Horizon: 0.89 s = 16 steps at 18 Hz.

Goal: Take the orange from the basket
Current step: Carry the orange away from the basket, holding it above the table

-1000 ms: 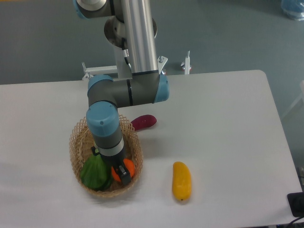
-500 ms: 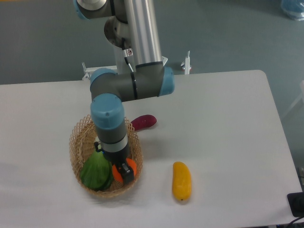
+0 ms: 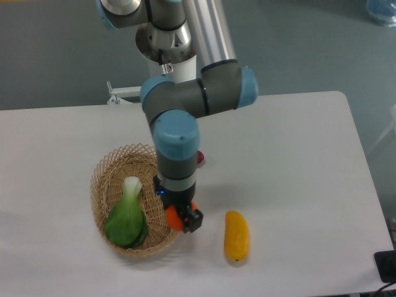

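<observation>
At the left of the white bench [image 3: 297, 161], the oval woven tan wicker basket [image 3: 105, 179] now holds only the green leafy vegetable with a white stem [image 3: 127, 216], which lies fully exposed; a second ago the arm stood over it and hid most of its stem. Since then the arm has swung rightward and the claw [image 3: 183, 219] has left the basket interior. It now sits at the basket's right rim, over the edge toward open bench.

The small round bright-orange fruit [image 3: 174, 215] has travelled with it: the claw is pinching the orange, which shows mostly to the left of the black fingers, with a sliver on the right. The orange appears lifted clear of the basket floor, so the pick is judged essentially achieved.

The orange is round, so it has no distinct long axis or pointing direction; the visible portion shows no stem end.

To the right, an elongated yellow-orange fruit [image 3: 236, 235] lies on the bench, apart from the claw.
</observation>
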Tool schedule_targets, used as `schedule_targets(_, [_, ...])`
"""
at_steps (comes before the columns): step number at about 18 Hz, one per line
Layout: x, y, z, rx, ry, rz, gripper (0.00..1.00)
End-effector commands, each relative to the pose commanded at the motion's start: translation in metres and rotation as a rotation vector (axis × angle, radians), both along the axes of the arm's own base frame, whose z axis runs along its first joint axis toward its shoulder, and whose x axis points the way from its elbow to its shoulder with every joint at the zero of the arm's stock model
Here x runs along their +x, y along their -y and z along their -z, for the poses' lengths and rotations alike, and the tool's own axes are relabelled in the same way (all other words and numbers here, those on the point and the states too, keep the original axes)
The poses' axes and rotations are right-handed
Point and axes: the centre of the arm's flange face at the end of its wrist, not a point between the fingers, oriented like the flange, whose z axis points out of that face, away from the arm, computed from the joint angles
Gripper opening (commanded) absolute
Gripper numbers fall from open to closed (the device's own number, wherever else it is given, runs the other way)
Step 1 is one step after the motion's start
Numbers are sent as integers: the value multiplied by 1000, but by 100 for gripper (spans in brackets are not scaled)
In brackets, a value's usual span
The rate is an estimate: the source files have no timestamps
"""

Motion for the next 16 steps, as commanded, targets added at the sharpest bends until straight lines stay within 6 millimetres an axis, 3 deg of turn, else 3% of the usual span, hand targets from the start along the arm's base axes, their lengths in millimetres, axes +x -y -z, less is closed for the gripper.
schedule_targets(6, [-43,29,-3,-6,-17,-72,72])
schedule_targets(11, [-89,67,-9,-5,-31,-134,71])
schedule_targets(16, [-118,88,-8,-3,-33,-183,72])
